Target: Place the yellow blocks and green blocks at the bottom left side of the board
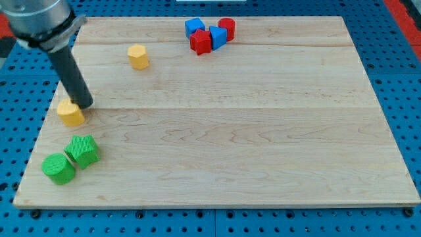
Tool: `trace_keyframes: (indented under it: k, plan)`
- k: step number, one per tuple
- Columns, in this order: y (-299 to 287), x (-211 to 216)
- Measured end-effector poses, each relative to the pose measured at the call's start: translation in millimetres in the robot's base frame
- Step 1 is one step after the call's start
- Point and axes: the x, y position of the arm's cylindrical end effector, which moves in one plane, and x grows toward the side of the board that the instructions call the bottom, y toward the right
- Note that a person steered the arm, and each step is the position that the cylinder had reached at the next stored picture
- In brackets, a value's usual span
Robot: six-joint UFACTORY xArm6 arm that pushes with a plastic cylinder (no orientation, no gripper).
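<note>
My tip is resting just above and to the right of the yellow block at the tabletop's left edge — touching it or nearly so. The bottom-left corner, where the green cylinder and green ridged block are sitting, is lying straight down the view from there. A second yellow block is waiting near the top, well apart. No hand is fitted, so nothing is being grasped.

Pale wooden board lies on blue, seemingly perforated surface.
</note>
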Motion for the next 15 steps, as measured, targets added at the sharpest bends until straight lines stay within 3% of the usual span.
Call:
trace_keyframes:
  k: [1, 2, 3, 4, 6, 8, 9, 10, 11, 12, 13, 14, 15]
  plan:
    - [9, -50]
    - [-32, -46]
    - [-60, -13]
    - [-51, 17]
    - [-19, -23]
    - [15, 26]
    - [20, -21]
    - [-12, -67]
    - [25, -142]
    - [107, -173]
    - [141, -125]
    - [114, -132]
    - [110, -165]
